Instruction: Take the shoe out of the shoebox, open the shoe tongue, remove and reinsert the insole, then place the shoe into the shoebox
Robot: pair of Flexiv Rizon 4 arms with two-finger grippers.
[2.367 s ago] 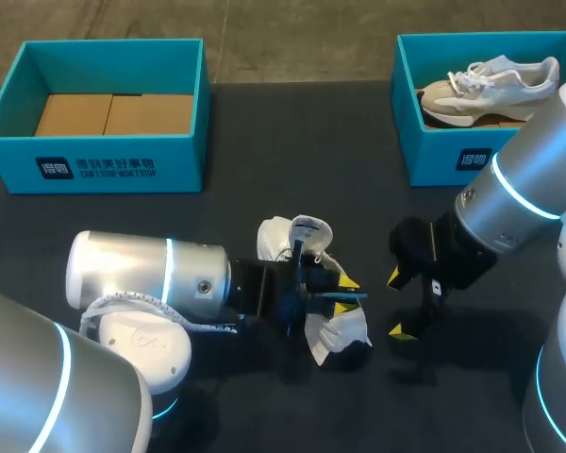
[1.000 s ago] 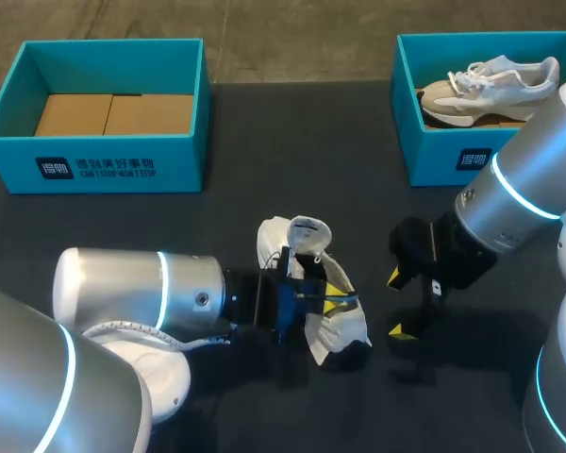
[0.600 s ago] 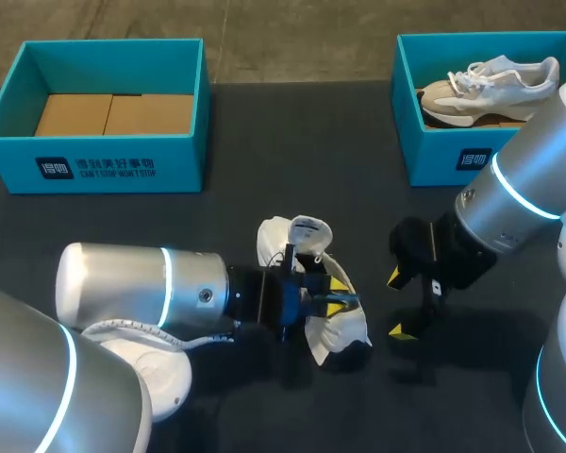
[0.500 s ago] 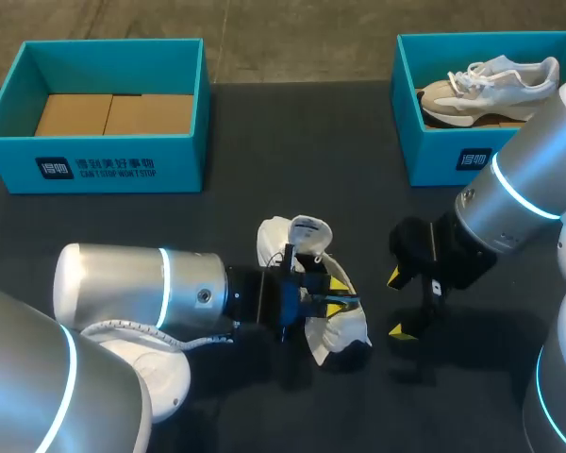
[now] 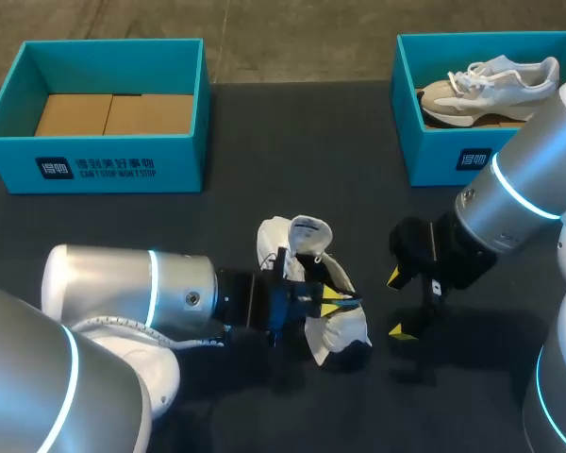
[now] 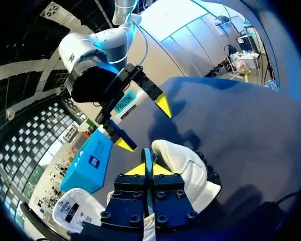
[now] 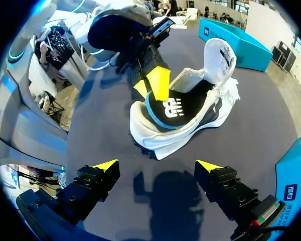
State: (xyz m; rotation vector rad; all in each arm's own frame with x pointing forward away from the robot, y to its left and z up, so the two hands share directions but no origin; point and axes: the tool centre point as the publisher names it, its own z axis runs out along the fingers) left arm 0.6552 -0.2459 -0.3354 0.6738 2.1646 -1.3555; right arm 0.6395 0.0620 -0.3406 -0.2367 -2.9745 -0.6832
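Underneath everything, a flat, matte black table (image 5: 292, 142) is spreading across the scene. Two teal cardboard shoeboxes are sitting at its far side. The left open-topped teal shoebox (image 5: 94, 168) is showing a plain brown cardboard floor. The right teal shoebox (image 5: 432, 156) is holding a beige-and-white laced sneaker (image 5: 491, 85) lying on its side.

The smooth silver left arm (image 5: 132, 293) is reaching in low over the table's near edge, and the matching silver right arm (image 5: 519, 198) is coming in from the other side. Between them, a white soft-sided shoe (image 5: 347, 330) is lying on the table, its padded white tongue (image 5: 309, 226) folded up and back.

A thin black insole with a blue rim (image 7: 178, 108) is sticking out of the shoe's mouth. The left gripper (image 5: 332, 300) is pinching this insole's edge between its two yellow tips. The right gripper (image 5: 396, 304) is hovering just beside the shoe with its fingers spread wide, touching nothing.
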